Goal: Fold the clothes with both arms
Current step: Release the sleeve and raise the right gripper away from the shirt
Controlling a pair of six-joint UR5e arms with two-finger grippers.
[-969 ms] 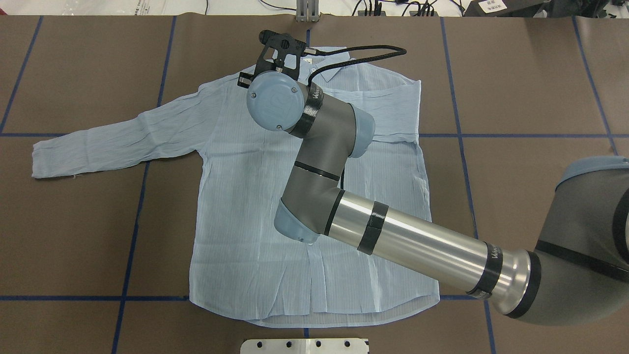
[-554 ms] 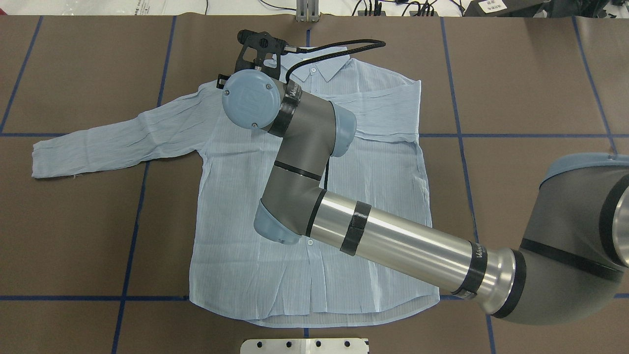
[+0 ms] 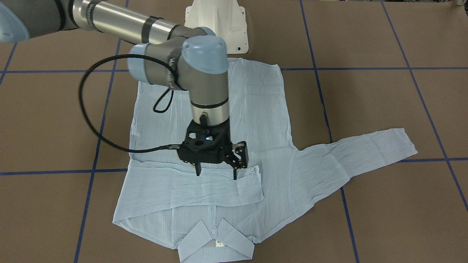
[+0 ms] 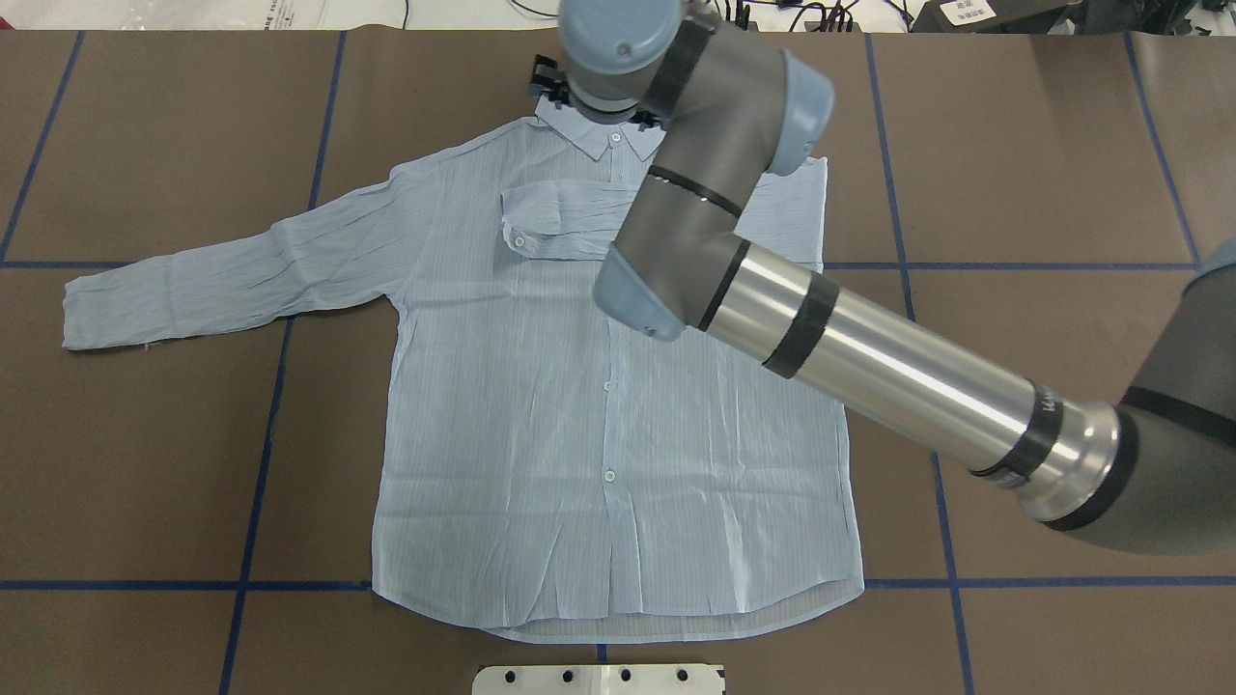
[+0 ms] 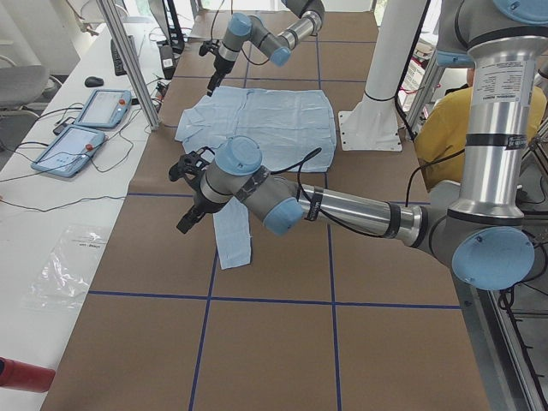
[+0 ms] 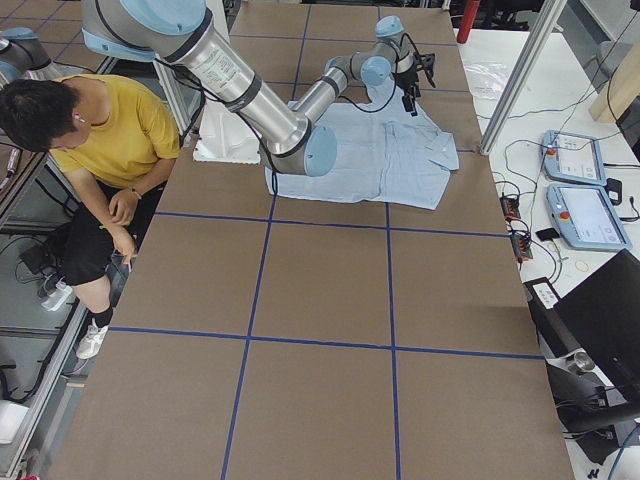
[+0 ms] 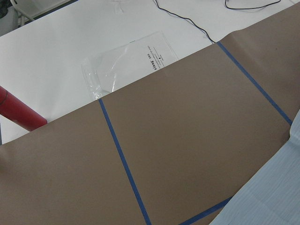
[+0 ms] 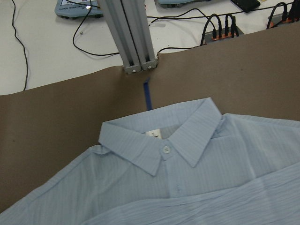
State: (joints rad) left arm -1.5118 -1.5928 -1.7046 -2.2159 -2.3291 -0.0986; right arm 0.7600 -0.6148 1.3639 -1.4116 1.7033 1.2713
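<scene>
The left claw (image 5: 188,216) shows only in the side camera, hanging above the bench (image 4: 145,463) with its fingers pointing down. Whether it is parted or closed cannot be told. Just beside and below it lies the end of the outstretched sleeve (image 4: 222,275) of the shirt (image 4: 541,405), flat on the bench and wrinkled.

The shirt is spread front-up and buttoned, hem towards the robot's base. Its body lies directly under the right claw (image 3: 215,174).

The folded sleeve (image 3: 204,190) is laid across the chest. Its cuff (image 3: 250,179) sits directly beneath the right claw, on the side nearer the left claw.

The right claw points down at a slant over the chest. Its fingers (image 3: 197,170) are spread apart with nothing between them, tips well above the folded sleeve. The collar (image 3: 215,239) lies just beyond this claw, away from the base. The right arm (image 4: 869,357) reaches in over the shirt's side.
</scene>
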